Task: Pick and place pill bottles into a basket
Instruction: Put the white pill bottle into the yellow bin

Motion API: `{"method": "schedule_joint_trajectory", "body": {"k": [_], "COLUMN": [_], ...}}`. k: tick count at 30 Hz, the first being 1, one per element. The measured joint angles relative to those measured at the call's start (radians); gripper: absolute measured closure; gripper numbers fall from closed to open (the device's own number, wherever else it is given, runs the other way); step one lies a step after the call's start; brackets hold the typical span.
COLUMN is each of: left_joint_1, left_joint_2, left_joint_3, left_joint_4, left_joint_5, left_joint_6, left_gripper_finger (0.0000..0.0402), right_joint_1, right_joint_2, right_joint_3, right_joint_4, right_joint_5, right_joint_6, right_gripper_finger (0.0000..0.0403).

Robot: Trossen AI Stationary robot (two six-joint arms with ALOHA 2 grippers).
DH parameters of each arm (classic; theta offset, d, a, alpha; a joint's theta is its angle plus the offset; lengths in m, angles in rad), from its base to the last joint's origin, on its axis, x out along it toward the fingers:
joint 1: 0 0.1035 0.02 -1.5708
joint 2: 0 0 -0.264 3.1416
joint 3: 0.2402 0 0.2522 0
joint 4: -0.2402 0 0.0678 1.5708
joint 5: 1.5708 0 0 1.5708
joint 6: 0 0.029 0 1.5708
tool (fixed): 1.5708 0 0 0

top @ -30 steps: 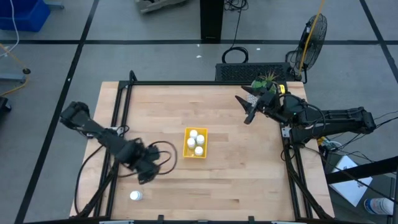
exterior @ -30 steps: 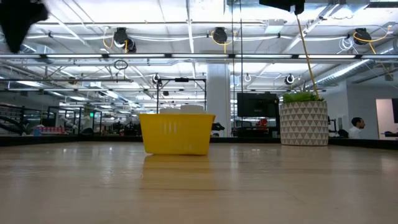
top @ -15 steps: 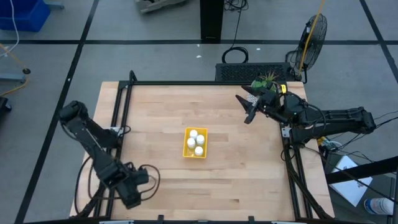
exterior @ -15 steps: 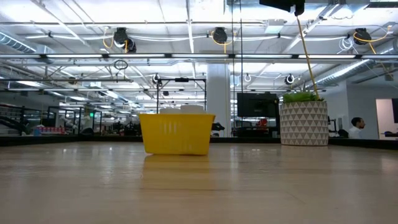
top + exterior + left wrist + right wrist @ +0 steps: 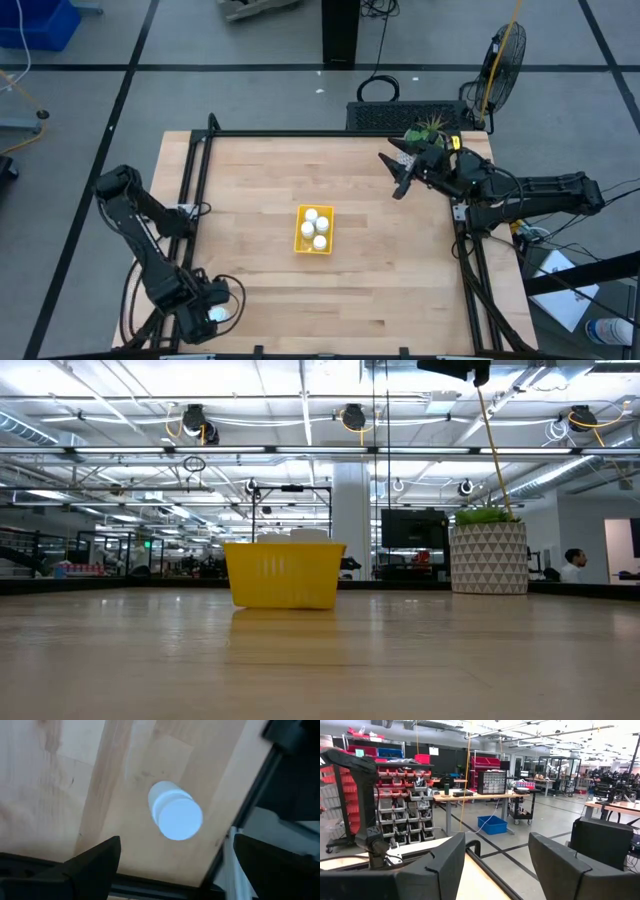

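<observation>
**Wooden table, one bottle left at the near corner**

Pale wood planks cover the table, framed by black rails, with grey floor around it and a wide workshop beyond: ceiling lights, shelving and screens fill the background of the low view, and a person sits far off at the right of it.

Near the middle of the table sits the yellow basket. From above I count four white pill bottles standing in it, caps up, close together. In the low view the basket's front wall hides all but a sliver of white above its rim.

One more bottle stands upright on the bare wood at the left near corner of the table, close beside the black edge rail. The left gripper hangs right over it, pointing down. Its wrist camera looks straight onto the bottle's round white cap, with the two dark fingers spread wide on either side and clear of it; nothing is in their grasp.

The right gripper waits above the far right part of the table, just beside a white pot with a green plant. In its wrist view its fingers stand partly apart with only air between them, holding nothing. A black fan stands on the floor past that corner. The patterned pot also shows in the low view, right of the basket.
</observation>
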Motion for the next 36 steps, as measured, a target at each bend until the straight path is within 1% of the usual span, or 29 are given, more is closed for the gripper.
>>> {"method": "schedule_joint_trajectory", "body": {"k": [7, 10, 16, 23, 27, 33, 36], "left_joint_1": [0.017, 0.025, 0.024, 0.016, 0.004, -0.004, -0.004], "left_joint_2": [0.059, 0.072, 0.096, 0.099, 0.099, 0.099, 0.099], "left_joint_3": [0.000, 0.000, -0.001, -0.001, -0.001, -0.001, -0.001], "left_joint_4": [0.001, 0.001, 0.001, 0.003, 0.032, 0.050, 0.050], "left_joint_5": [0.008, 0.000, 0.009, 0.007, -0.001, -0.050, -0.059], "left_joint_6": [0.070, 0.088, 0.090, 0.082, 0.079, 0.075, 0.075], "left_gripper_finger": [0.0011, 0.0011, 0.0011, 0.0011, 0.0011, 0.0011, 0.0011], "right_joint_1": [0.000, 0.000, 0.000, 0.000, 0.000, 0.000, 0.000], "right_joint_2": [0.000, 0.000, 0.000, 0.000, 0.000, 0.000, 0.000], "right_joint_3": [-0.035, -0.059, -0.077, -0.078, -0.078, -0.078, -0.078], "right_joint_4": [0.005, 0.040, 0.103, 0.103, 0.103, 0.103, 0.104], "right_joint_5": [0.001, 0.001, -0.001, -0.002, -0.003, -0.003, -0.003], "right_joint_6": [0.000, -0.001, -0.013, -0.013, -0.013, -0.013, -0.013], "right_gripper_finger": [0.0193, 0.0193, 0.0193, 0.0193, 0.0193, 0.0193, 0.0193]}}
